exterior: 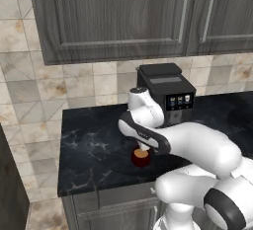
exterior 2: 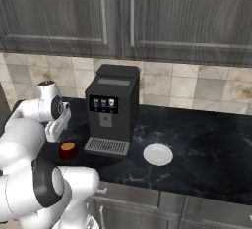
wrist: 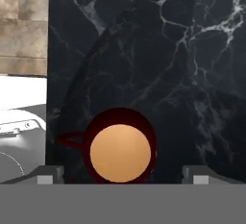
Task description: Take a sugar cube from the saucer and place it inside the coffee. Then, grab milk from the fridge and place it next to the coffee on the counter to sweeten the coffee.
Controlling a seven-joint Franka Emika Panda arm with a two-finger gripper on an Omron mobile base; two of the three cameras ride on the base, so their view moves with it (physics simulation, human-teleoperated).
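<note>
Low in the left part of the right base view: dark red coffee (exterior 2: 68, 150) on the black counter (exterior 2: 206, 139), tan-brown to the brim, nothing else visible on that surface. Directly above it, the gripper (wrist: 122, 174), fingers (wrist: 48, 174) spread wide to either side of the cup, grasping nothing. Toward centre, touching nothing: black coffee machine (exterior 2: 112, 110). Right of its drip grille, just below centre frame: white saucer (exterior 2: 158, 155), lying flat, bare.
</note>
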